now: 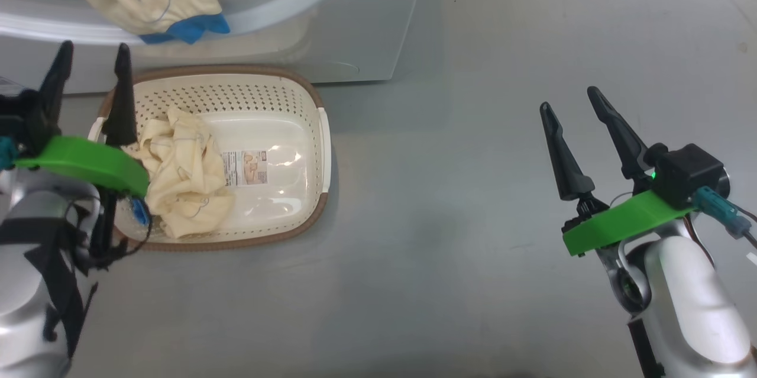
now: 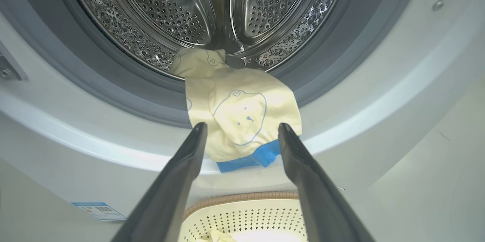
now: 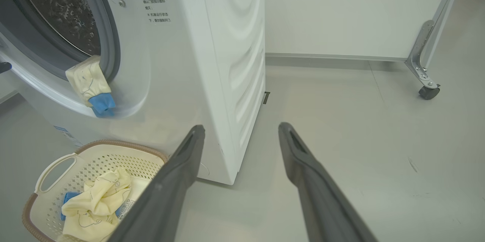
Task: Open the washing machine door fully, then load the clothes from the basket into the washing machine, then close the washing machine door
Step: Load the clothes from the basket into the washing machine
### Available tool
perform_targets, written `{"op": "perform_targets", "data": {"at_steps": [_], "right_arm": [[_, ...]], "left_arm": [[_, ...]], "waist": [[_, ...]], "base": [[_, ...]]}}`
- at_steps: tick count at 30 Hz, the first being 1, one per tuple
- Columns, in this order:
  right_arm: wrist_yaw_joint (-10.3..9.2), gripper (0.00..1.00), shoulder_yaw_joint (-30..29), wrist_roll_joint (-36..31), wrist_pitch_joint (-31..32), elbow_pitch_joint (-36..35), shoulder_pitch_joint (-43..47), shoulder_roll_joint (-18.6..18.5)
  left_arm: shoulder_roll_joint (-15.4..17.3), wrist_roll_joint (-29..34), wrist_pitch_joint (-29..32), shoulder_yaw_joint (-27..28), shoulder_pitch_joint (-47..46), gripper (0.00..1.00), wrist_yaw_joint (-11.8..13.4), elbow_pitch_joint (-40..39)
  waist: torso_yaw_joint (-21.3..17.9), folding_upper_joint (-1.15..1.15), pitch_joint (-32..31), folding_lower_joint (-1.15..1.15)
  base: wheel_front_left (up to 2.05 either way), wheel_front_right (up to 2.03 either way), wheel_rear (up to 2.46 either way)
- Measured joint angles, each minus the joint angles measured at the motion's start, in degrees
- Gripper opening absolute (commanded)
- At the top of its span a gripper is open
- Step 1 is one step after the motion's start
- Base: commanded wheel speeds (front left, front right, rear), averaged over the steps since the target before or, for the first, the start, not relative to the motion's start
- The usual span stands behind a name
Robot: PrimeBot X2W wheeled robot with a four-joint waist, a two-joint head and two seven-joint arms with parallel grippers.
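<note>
One garment (image 2: pixel 242 113) hangs half out of the washing machine (image 3: pixel 227 64), draped over its grey seal (image 2: pixel 113 86), so it likely needs a push inward. The left claw (image 1: pixel 94 47), spread and empty, points at it. More clothes (image 1: pixel 183 183) lie bunched in the basket (image 1: pixel 307 218) just in front of the machine; the right claw (image 1: pixel 568 97) hangs spread and empty, well off to the side

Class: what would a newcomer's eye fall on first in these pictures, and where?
A cream garment hangs half out of the washing machine, over its grey gasket. Below, the basket on the floor holds more crumpled clothes, with the open left end effector aimed at the hanging piece.
</note>
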Motion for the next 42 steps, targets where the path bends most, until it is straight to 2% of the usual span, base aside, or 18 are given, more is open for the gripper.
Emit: {"op": "perform_targets", "data": {"at_steps": [5,15,25,35,42], "right_arm": [[0.0,1.0,-0.12,-0.01,0.0,0.26,0.76,0.0],[0.0,1.0,-0.51,-0.54,0.0,0.78,0.79,0.0],[0.0,1.0,-0.31,-0.54,0.0,1.1,1.98,0.0],[0.0,1.0,-0.18,-0.54,0.0,1.1,1.98,0.0],[0.0,1.0,1.02,-0.23,0.0,1.04,1.83,0.0]], "left_arm": [[-2.15,2.44,0.0,2.0,6.69,1.0,1.43,-4.85],[-6.57,6.6,0.0,6.72,14.17,1.0,1.55,-10.43],[-9.34,9.25,0.0,9.58,15.36,1.0,0.18,-10.45],[-10.27,10.99,0.0,11.24,16.02,1.0,-1.03,-9.48],[-10.96,9.47,0.0,12.63,15.71,1.0,-1.57,-4.63]], "waist": [[-0.14,0.0,-0.28,0.0],[-0.08,0.0,-1.28,0.0],[-0.15,0.0,-2.2,0.0],[-0.49,0.0,-2.02,0.01],[-1.53,0.0,-0.55,0.01]], "base": [[0.0,0.0,0.0],[0.0,0.0,0.0],[0.0,0.0,0.0],[0.0,0.0,0.0],[0.0,0.0,0.0]]}}
